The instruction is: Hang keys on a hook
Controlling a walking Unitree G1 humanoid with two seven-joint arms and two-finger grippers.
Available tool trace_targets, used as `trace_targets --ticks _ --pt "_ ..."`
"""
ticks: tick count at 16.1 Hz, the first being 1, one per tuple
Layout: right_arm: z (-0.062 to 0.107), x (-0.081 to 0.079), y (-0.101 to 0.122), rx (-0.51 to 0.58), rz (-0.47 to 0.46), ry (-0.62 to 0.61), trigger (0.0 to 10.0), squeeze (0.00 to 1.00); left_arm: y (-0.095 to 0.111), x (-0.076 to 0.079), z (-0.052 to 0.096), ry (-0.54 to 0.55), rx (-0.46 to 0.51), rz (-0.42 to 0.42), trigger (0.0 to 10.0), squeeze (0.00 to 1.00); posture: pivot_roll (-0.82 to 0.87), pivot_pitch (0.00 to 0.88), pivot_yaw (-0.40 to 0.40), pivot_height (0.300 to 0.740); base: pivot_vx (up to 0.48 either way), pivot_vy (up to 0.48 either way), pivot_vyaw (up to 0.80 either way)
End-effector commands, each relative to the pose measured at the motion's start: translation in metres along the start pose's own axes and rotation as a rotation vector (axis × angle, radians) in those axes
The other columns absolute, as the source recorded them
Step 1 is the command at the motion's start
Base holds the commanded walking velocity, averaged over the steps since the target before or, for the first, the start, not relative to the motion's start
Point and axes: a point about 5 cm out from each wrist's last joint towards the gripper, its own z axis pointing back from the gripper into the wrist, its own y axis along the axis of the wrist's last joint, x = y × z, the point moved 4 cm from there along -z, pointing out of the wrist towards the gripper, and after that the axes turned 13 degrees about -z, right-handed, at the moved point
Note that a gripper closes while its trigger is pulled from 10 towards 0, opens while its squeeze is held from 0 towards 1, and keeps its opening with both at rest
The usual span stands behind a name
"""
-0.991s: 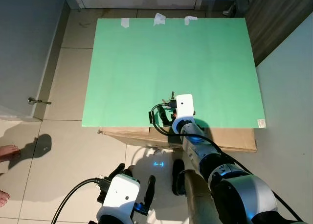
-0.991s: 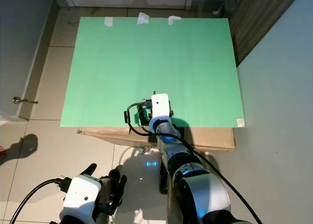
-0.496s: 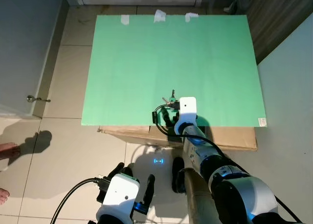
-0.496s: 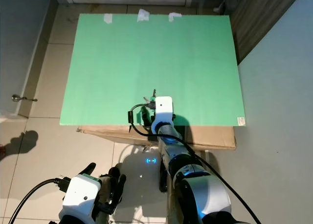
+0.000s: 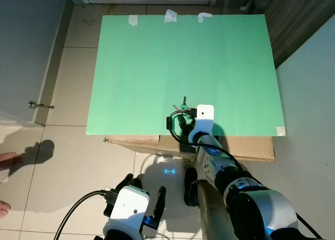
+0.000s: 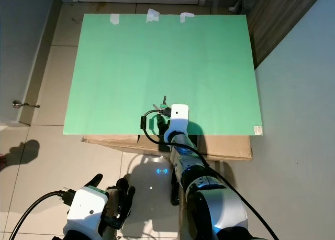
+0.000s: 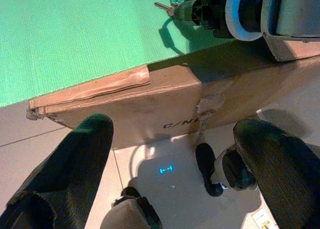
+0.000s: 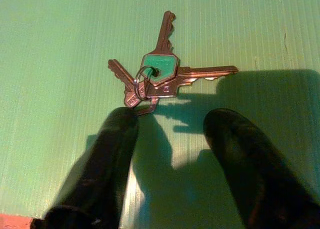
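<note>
Right end effector point(image 8: 170, 139) is hovering, fingers spread wide, short of the keys.
Bunch of brass keys with a green-capped head point(image 8: 160, 76) is lying flat on the green corrugated sheet point(image 5: 157, 56), positioned for pickup.

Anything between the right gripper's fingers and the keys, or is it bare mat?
Bare green mat and shadow, nothing else. In the right wrist view the right gripper is open just short of the keys, one fingertip almost touching the bunch.

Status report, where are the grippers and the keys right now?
Right gripper open, low over the green sheet, just short of the keys. Keys flat, not gripped. Left gripper open, idle near floor. Nothing blocking.
</note>
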Motion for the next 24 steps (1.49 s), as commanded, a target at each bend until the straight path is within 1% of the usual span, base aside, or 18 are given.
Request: trace_targets --ticks 1,2,3,5,6,10,11,13,14,16,18,19,20,21,24 --pt "0.007 -0.019 -0.035 -0.097 -0.038 0.019 0.0 0.0 0.007 0.017 0.002 -0.048 0.015 0.037 10.0 0.0 0.27 0.465 0.006 0.74 0.0 0.0 0.0" --pt "0.007 -0.018 -0.037 -0.109 -0.015 0.012 6.7 0.0 0.007 0.017 0.001 -0.049 0.015 0.036 10.0 0.0 0.26 0.464 0.006 0.74 0.0 0.0 0.0" --pt "0.007 -0.023 -0.039 -0.125 -0.052 0.04 10.0 1.0 0.007 0.017 0.0 -0.05 0.017 0.035 10.0 0.0 0.26 0.463 0.006 0.74 0.0 0.0 0.0" --pt "0.005 -0.035 -0.033 -0.108 -0.129 0.088 10.0 1.0 0.006 0.016 0.0 -0.05 0.018 0.032 10.0 0.0 0.26 0.463 0.007 0.74 0.0 0.0 0.0" --pt "0.004 -0.038 -0.03 -0.1 -0.135 0.097 10.0 1.0 0.006 0.016 -0.001 -0.051 0.02 0.03 10.0 0.0 0.26 0.462 0.009 0.74 0.0 0.0 0.0" --pt "0.004 -0.038 -0.03 -0.1 -0.135 0.097 10.0 1.0 0.006 0.016 -0.001 -0.051 0.02 0.03 10.0 0.0 0.26 0.462 0.009 0.74 0.0 0.0 0.0" --pt "-0.002 -0.035 -0.006 -0.03 -0.051 0.083 10.0 1.0 0.009 0.014 -0.006 -0.05 0.037 0.026 10.0 0.0 0.23 0.454 0.005 0.74 0.0 0.0 0.0" --pt "-0.006 -0.032 0.013 0.022 -0.024 0.073 10.0 1.0 0.01 0.014 -0.009 -0.051 0.048 0.023 10.0 0.0 0.23 0.447 0.004 0.74 0.0 0.0 0.0" --pt "-0.008 -0.033 0.02 0.037 -0.025 0.075 10.0 1.0 0.01 0.014 -0.011 -0.052 0.051 0.02 10.0 0.0 0.23 0.439 0.002 0.74 0.0 0.0 0.0" --pt "-0.009 -0.034 0.025 0.049 -0.017 0.077 10.0 1.0 0.01 0.012 -0.016 -0.05 0.057 0.016 10.0 0.0 0.21 0.418 -0.006 0.74 0.0 0.0 0.0" --pt "-0.008 -0.036 0.024 0.048 0.002 0.095 10.0 1.0 0.011 0.01 -0.022 -0.047 0.074 0.009 10.0 0.0 0.2 0.396 -0.014 0.74 0.0 0.0 0.0" --pt "-0.008 -0.036 0.023 0.049 0.019 0.096 10.0 1.0 0.013 0.009 -0.024 -0.045 0.08 0.006 10.0 0.0 0.21 0.393 -0.013 0.74 0.0 0.0 0.0" --pt "-0.008 -0.035 0.022 0.054 0.065 0.087 10.0 1.0 0.014 0.008 -0.025 -0.044 0.087 0.002 10.0 0.0 0.21 0.396 -0.008 0.74 0.0 0.0 0.0" --pt "-0.007 -0.032 0.019 0.044 0.069 0.072 10.0 0.0 0.014 0.008 -0.025 -0.045 0.088 -0.005 10.0 0.0 0.21 0.396 -0.008 0.74 0.0 0.0 0.0" --pt "-0.005 -0.023 0.006 0.005 0.073 0.022 10.0 0.0 0.01 0.008 -0.018 -0.048 0.072 -0.011 10.0 0.0 0.24 0.401 0.01 0.74 0.0 0.0 0.0"
